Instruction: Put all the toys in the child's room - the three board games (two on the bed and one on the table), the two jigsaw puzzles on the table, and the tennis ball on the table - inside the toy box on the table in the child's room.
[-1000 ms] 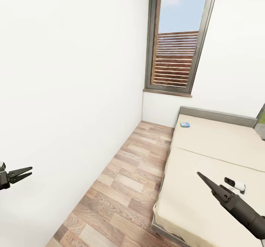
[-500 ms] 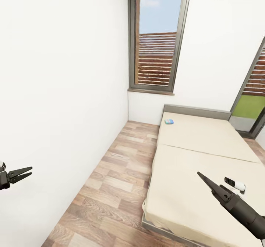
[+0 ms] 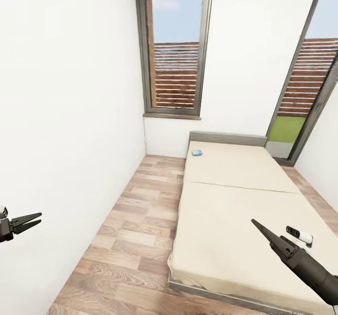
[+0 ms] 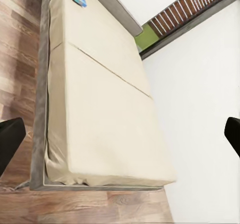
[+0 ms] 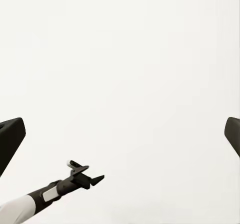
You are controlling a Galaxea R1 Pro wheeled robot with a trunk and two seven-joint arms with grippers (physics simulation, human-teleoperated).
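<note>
The left gripper (image 3: pixel 34 220) is matte black, with two slim, tapering, pointed jaws on a blocky black base that has a small white piece at its top edge. The right gripper (image 3: pixel 261 229) has long, narrow, pointed black jaws on a ridged black block, which joins a rounded dark grey forearm. In the right wrist view, the left arm (image 5: pixel 30 202) shows a white sleeve, then a dark section with a white inset panel, before its black gripper.

Head and left wrist views share the bed (image 3: pixel 234 212).
</note>
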